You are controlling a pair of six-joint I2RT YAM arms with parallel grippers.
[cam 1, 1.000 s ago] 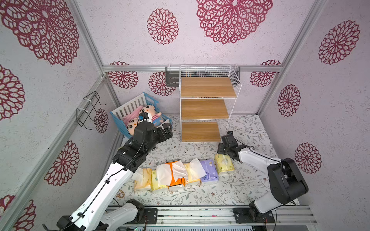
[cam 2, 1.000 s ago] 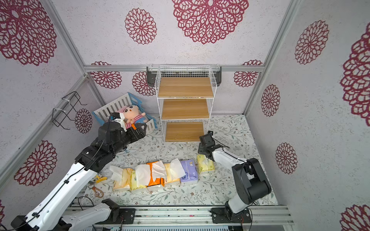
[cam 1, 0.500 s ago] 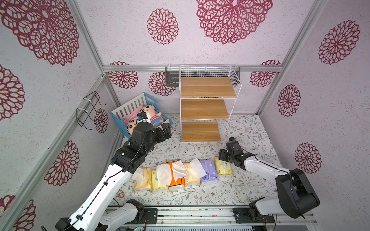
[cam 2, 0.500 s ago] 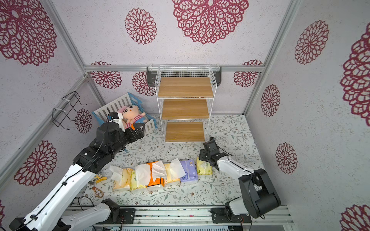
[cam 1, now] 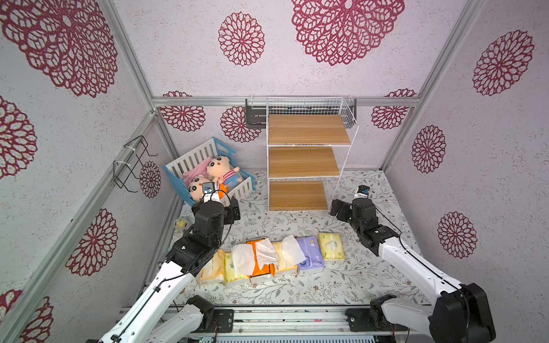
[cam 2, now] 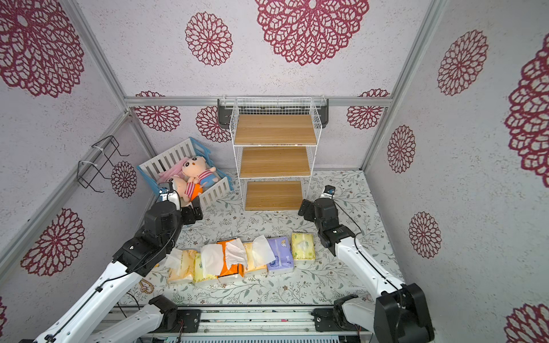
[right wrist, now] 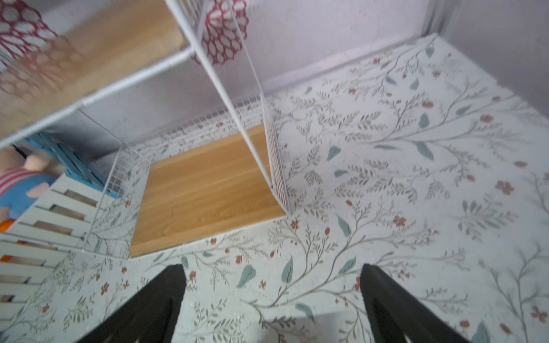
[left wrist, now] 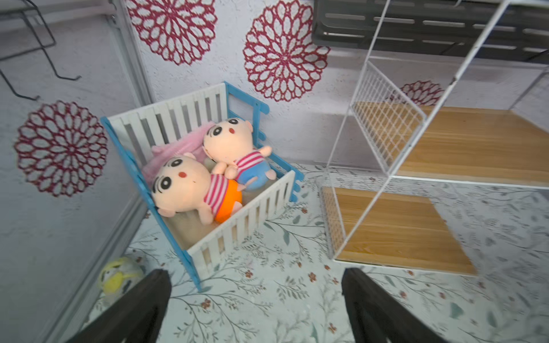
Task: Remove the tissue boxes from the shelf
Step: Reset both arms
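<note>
Six soft, brick-shaped tissue packs (cam 1: 271,257) lie side by side in a row on the floral-printed table (cam 1: 341,285), all of them off the three-tier shelf of white wire grid and light wooden boards (cam 1: 303,161) that stands behind them. Loose white tissue spills crumpled from several tops. At the row's right end is a pale yellow pack (cam 1: 331,246), touching a glossy purple pack (cam 1: 310,255). A bright orange pack (cam 1: 261,268) sits mid-row.

The black right tool (right wrist: 271,273) hangs over the table between the pale yellow pack and the shelf's lower right corner, apart from both. Its jaws are spread wide with nothing between them. The black left tool (left wrist: 255,276) is well apart from the row, just in front of the blue-and-white slatted toy crib (left wrist: 252,216) holding two plush dolls (left wrist: 193,187). Its jaws are likewise spread and empty. In a top view the left arm's dark wrist overlaps the leftmost pack.
</note>
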